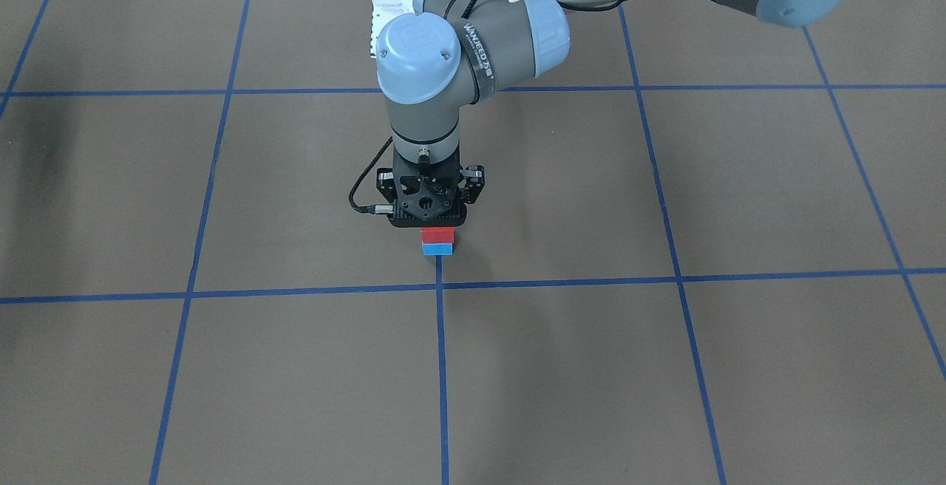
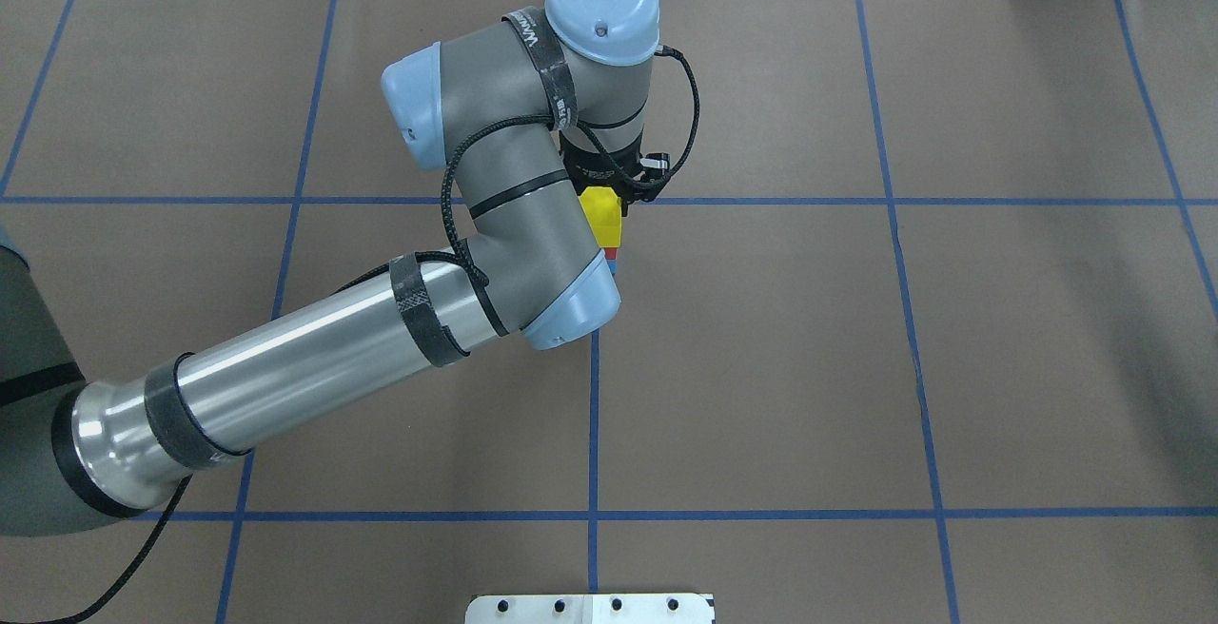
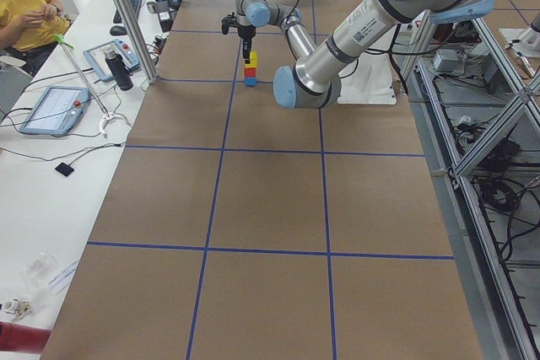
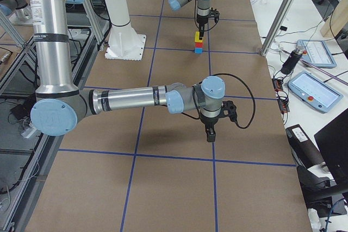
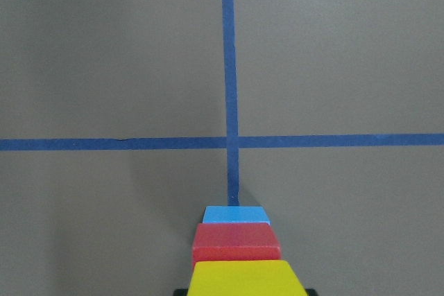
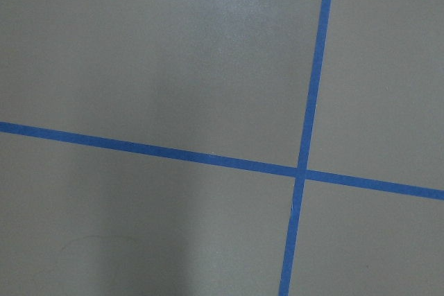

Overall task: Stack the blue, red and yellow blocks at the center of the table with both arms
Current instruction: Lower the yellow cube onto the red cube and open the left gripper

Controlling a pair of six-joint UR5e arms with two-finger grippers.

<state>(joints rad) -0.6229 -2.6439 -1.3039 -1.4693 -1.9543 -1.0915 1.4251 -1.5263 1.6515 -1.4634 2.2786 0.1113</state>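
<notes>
A stack stands at the table's center by a tape crossing: the blue block (image 1: 437, 249) at the bottom, the red block (image 1: 437, 234) on it, and the yellow block (image 2: 601, 214) on top. The whole stack shows in the left wrist view, with the yellow block (image 5: 246, 279) nearest. My left gripper (image 1: 436, 220) points straight down over the stack, its jaws close around the yellow block, which rests on the red one. In the front view the gripper body hides the yellow block. My right gripper (image 4: 210, 134) shows in the exterior right view, low over bare table far from the stack. I cannot tell if it is open or shut.
The table (image 2: 952, 339) is brown with a grid of blue tape lines (image 2: 593, 415). The right wrist view shows only bare table and a tape crossing (image 6: 300, 171). Tablets, cables and a person are on the operators' bench (image 3: 51, 107) beside the table.
</notes>
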